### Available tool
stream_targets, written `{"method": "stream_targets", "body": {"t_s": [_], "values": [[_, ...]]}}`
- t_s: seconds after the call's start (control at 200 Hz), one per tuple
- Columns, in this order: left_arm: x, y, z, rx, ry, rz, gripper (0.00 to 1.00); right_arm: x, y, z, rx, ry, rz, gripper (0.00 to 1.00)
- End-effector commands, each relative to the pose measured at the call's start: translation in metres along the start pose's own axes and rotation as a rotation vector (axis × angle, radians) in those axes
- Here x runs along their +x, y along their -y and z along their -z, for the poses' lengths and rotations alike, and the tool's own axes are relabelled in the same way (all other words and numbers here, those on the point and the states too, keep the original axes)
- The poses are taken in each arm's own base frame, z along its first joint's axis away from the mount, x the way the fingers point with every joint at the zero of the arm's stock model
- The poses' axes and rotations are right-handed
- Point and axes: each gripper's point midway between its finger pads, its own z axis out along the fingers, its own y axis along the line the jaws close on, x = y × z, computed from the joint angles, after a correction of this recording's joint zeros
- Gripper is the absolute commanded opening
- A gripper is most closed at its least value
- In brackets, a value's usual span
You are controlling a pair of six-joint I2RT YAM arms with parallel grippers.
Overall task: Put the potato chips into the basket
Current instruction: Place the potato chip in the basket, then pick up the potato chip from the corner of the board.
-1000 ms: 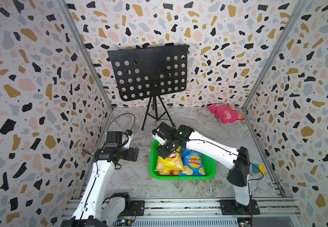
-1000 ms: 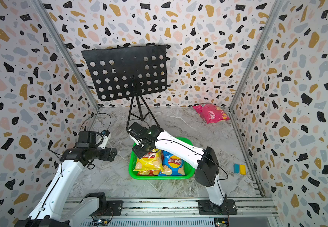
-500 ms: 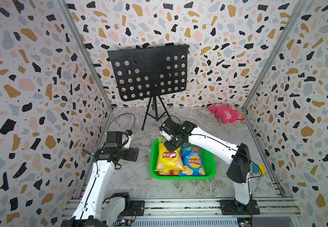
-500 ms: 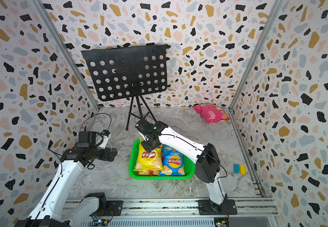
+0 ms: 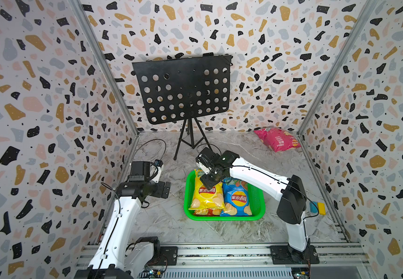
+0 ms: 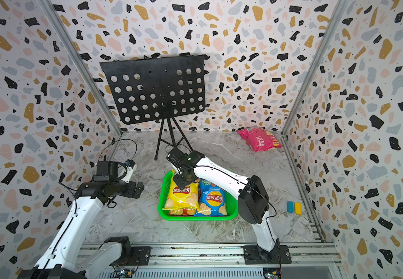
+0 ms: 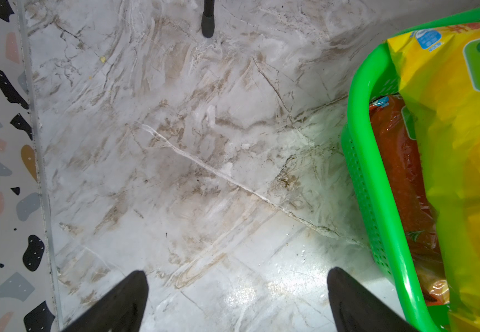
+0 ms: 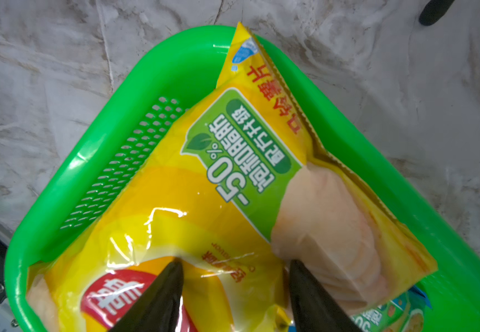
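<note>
The green basket (image 5: 222, 218) (image 6: 195, 217) sits mid-floor. In it a yellow bag of potato chips (image 5: 206, 193) (image 8: 204, 186) lies over an orange-red bag (image 5: 205, 212) (image 7: 399, 161), with a blue bag (image 5: 237, 199) beside them. My right gripper (image 5: 210, 182) (image 8: 234, 264) is down on the yellow bag's far half, its fingers part open. A pink bag (image 5: 277, 140) (image 6: 258, 140) lies in the far right corner. My left gripper (image 5: 165, 189) (image 7: 237, 276) hangs open over bare floor left of the basket (image 7: 368, 143).
A black perforated music stand (image 5: 183, 89) on a tripod stands behind the basket, one foot (image 7: 207, 20) near my left gripper's side. Small blue and yellow blocks (image 5: 317, 207) lie by the right wall. Patterned walls close in three sides.
The right gripper has moved back toward the stand without the yellow bag, which now lies stretched out in the basket. The left arm has not moved.
</note>
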Motion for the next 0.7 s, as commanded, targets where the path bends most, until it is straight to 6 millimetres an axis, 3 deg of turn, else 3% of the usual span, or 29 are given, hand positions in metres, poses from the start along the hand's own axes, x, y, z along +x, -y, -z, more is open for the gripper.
{"method": "stream_targets", "body": {"t_s": [0.0, 0.145, 0.27, 0.506, 0.606, 0.696], "values": [[0.001, 0.000, -0.001, 0.005, 0.005, -0.006, 1.00, -0.013, 0.004, 0.061, -0.011, 0.100, -0.015, 0.64], [0.001, 0.001, -0.002, 0.005, 0.004, -0.007, 1.00, -0.017, 0.022, 0.098, -0.032, 0.177, -0.063, 0.70], [0.001, 0.001, -0.001, 0.007, 0.007, -0.009, 1.00, -0.011, 0.065, 0.121, -0.010, 0.216, -0.161, 0.71], [0.002, 0.004, -0.001, 0.024, 0.008, -0.019, 1.00, 0.026, 0.200, 0.131, 0.008, 0.256, -0.607, 0.69], [0.002, 0.003, -0.002, 0.017, 0.005, -0.018, 1.00, 0.048, 0.259, 0.123, -0.050, 0.343, -0.880, 0.68], [0.003, 0.001, -0.004, 0.008, -0.005, -0.017, 1.00, 0.073, 0.311, 0.103, -0.120, 0.428, -1.142, 0.68]]}}
